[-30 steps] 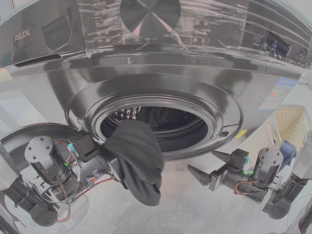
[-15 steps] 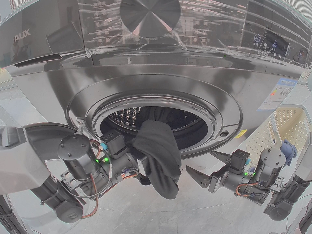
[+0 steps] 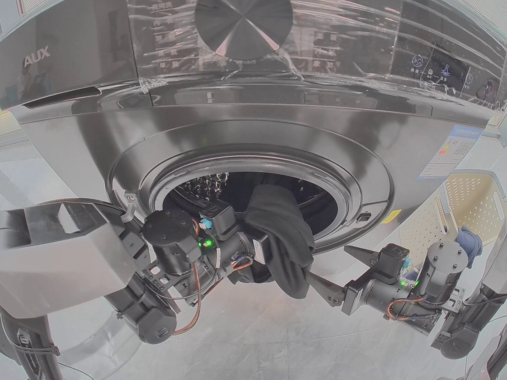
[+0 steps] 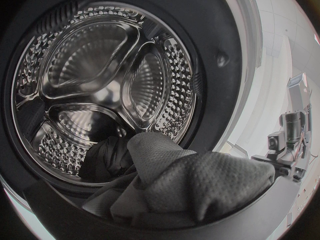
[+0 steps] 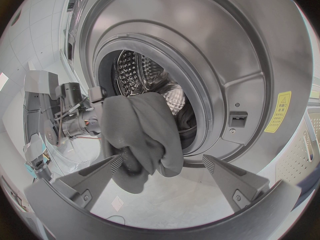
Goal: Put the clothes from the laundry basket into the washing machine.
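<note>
So here we see the left arm stretched out level toward the washing machine (image 3: 253, 127), its wrist right at the lip of the door opening. The left gripper (image 3: 262, 249) is clamped on a black garment (image 3: 280, 228), which bunches over its tip. The upper part of the garment sits in the mouth of the opening and the rest hangs down outside, below the rim. From the left wrist view we look straight into the drum (image 4: 100, 67), where more dark clothes (image 4: 103, 157) lie at the bottom.

The right arm sits low on the right, forearm angled in toward the machine. The right gripper (image 3: 340, 271) is spread wide and holds nothing, just beside the hanging garment. The laundry basket (image 3: 470, 207) stands behind that arm, with a blue cloth (image 3: 467, 244) in it.
</note>
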